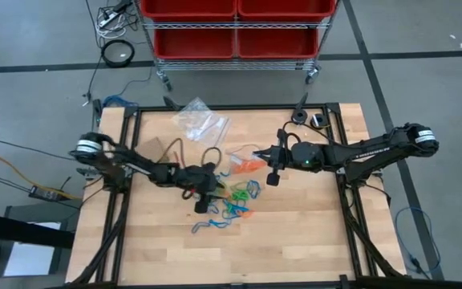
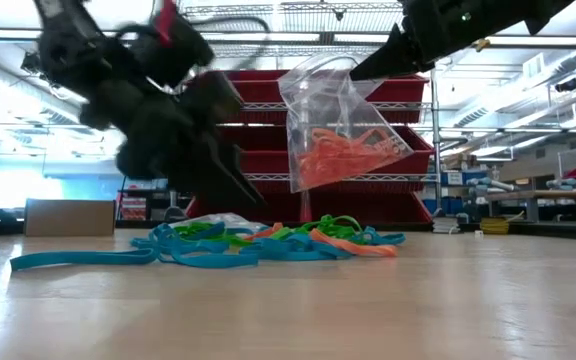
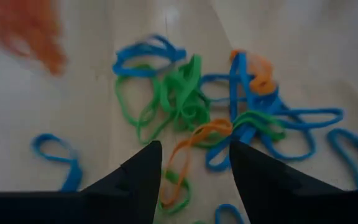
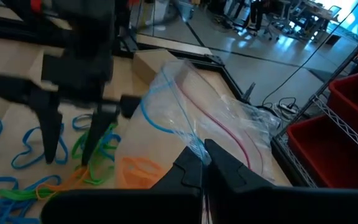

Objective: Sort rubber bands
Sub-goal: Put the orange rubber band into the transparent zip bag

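A loose heap of blue, green and orange rubber bands (image 1: 237,201) (image 2: 268,240) (image 3: 191,99) lies on the wooden table near its middle. My left gripper (image 1: 207,202) (image 2: 238,190) (image 3: 194,168) hovers open just above the heap's left side, slanting down, with an orange band (image 3: 194,140) below the gap between its fingers. My right gripper (image 1: 257,154) (image 2: 383,60) (image 4: 202,163) is shut on a clear plastic bag (image 1: 247,164) (image 2: 338,130) that holds orange bands, up in the air over the heap's far side. My right gripper pinches the clear bag's upper edge (image 4: 194,148) between its two fingers, by the blue and red zip lines. The fingers come in from the table's right, slanting slightly down. The bag hangs below them, tilted and clear of the table, with the orange bands (image 2: 343,155) sagging in its lower part.
A second clear bag (image 1: 200,120) lies on the table toward its far edge. Black cables (image 1: 184,151) loop beside my left arm. A few blue bands (image 1: 207,225) lie apart on the near side. A rack of red bins (image 1: 235,28) stands beyond the table.
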